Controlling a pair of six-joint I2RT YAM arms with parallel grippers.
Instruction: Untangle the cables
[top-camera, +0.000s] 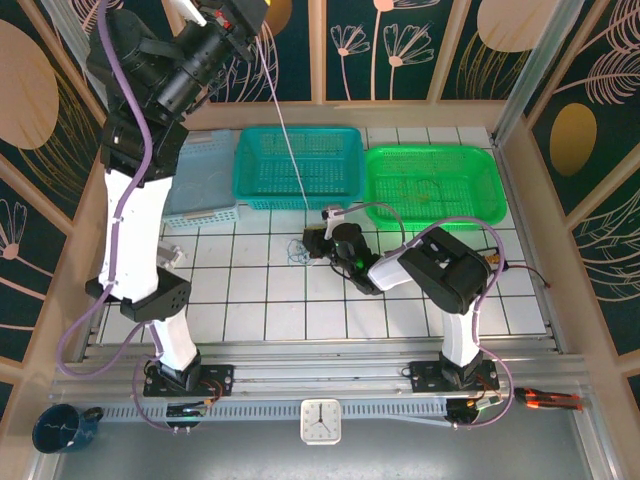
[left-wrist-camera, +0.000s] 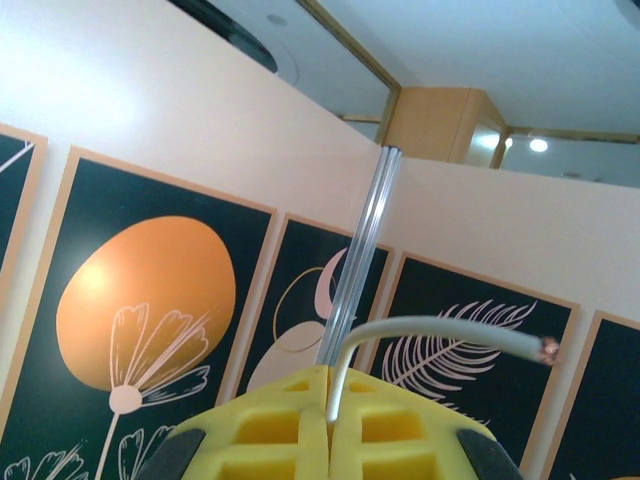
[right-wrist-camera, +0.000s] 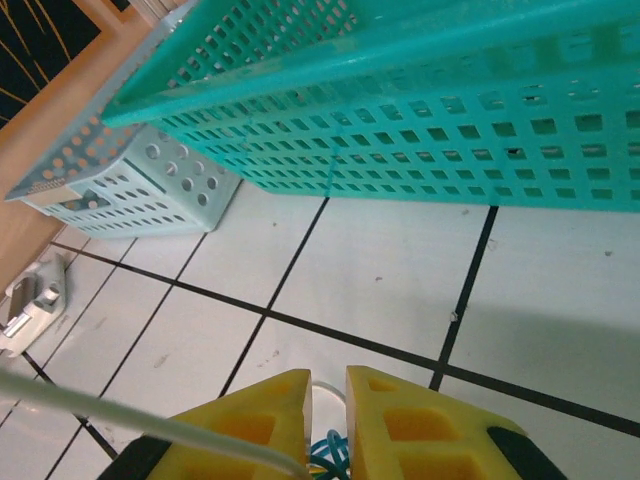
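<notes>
A small knot of cables (top-camera: 298, 250), blue and whitish cords, lies on the table right at the tips of the right gripper (right-wrist-camera: 328, 378). Its yellow fingers (right-wrist-camera: 400, 420) stand narrowly apart, with a whitish loop and blue strands in the gap. Whether they pinch the cords I cannot tell. One whitish cable (top-camera: 285, 120) rises taut from the knot to the left gripper (left-wrist-camera: 330, 425), held high above the table. That gripper's fingers (left-wrist-camera: 265, 430) are pressed together on the cable. A short free end with a bare copper tip (left-wrist-camera: 548, 349) curls out beyond them.

The free end is short, so a harder pull could slip it out of the left fingers. If the right fingers are not pinning the knot, the pull would likely lift the whole tangle or tighten it. The taut line crosses the teal basket (top-camera: 297, 165) just beyond the right fingers and might catch on its rim.

The table (top-camera: 250, 310) is white tile with dark grout. A pale blue basket (top-camera: 205, 180) sits to the left of the teal one and a green basket (top-camera: 435, 185) to its right. Dark wall panels (left-wrist-camera: 145, 300) carry painted flowers and orange discs.
</notes>
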